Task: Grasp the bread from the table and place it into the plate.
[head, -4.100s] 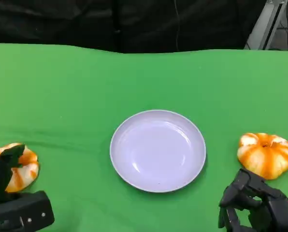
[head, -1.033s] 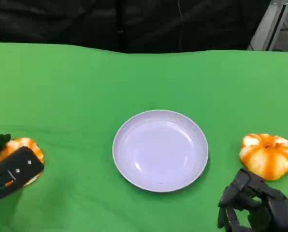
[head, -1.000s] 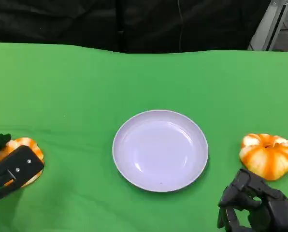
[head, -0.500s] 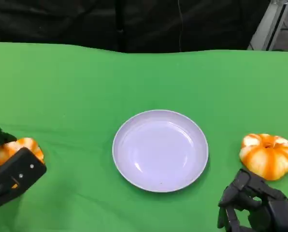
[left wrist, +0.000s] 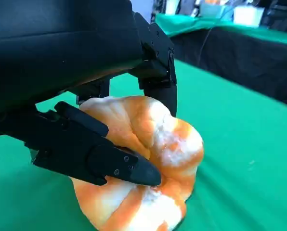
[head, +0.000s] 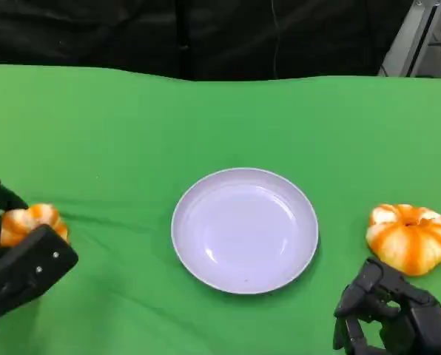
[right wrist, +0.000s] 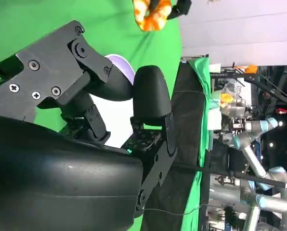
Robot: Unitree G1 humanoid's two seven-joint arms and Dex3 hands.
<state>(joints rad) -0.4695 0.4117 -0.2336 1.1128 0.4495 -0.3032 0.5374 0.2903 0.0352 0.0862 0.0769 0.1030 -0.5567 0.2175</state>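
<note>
Bread (head: 32,222) at the left edge of the head view now sits slightly higher in the frame than half a second ago, and the left hand (head: 17,259) has moved with it. Four seconds ago the same bun lay lower, near the lower left corner. The plate (head: 244,230), the second bread (head: 408,237) and the right hand (head: 389,314) show no change of place.

The left hand holds the bread: in the left wrist view its fingers (left wrist: 95,151) close around the orange and white bun (left wrist: 148,183), one lying across its front and another (left wrist: 158,79) pressing its far side. Whether the bun still touches the green table (head: 206,126) cannot be told.

The right hand rests at the lower right of the head view, fingers curled in with nothing held. In the right wrist view its fingers (right wrist: 150,98) are bent inward.

The plate lies at the centre of the frame, well apart from both buns. The second bread rests on the table at the right edge, just above the right hand. Dark drapes (head: 206,33) fill the top of the frame.
</note>
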